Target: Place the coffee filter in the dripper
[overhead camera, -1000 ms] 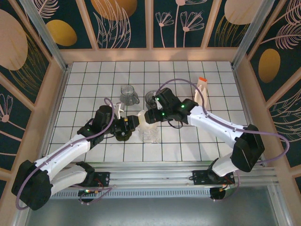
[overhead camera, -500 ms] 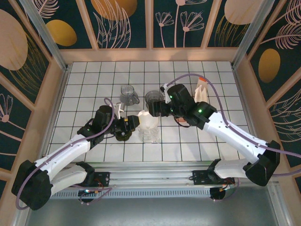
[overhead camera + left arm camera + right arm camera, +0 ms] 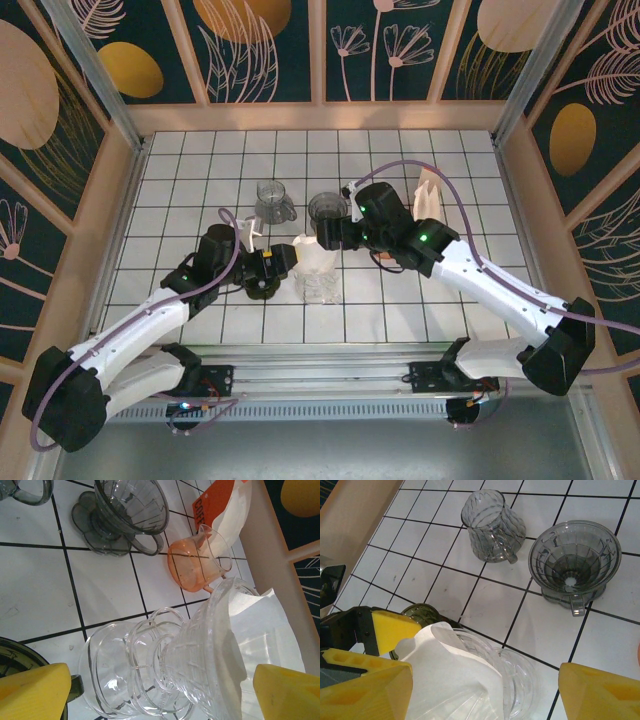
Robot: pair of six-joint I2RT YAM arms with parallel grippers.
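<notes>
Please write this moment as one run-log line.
filter: in clear dripper | left gripper: open, at clear dripper | right gripper: open, near filter

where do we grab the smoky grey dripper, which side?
Grey dripper: take the thin rim from above, one finger inside the open cone. It stands upright on its base; the loop handle is small, so probably a poorer grip.

I see a smoky ribbed glass jug (image 3: pixel 492 525) standing just beside a smoky glass funnel (image 3: pixel 575 562) on the white tiled table (image 3: pixel 490 605).
</notes>
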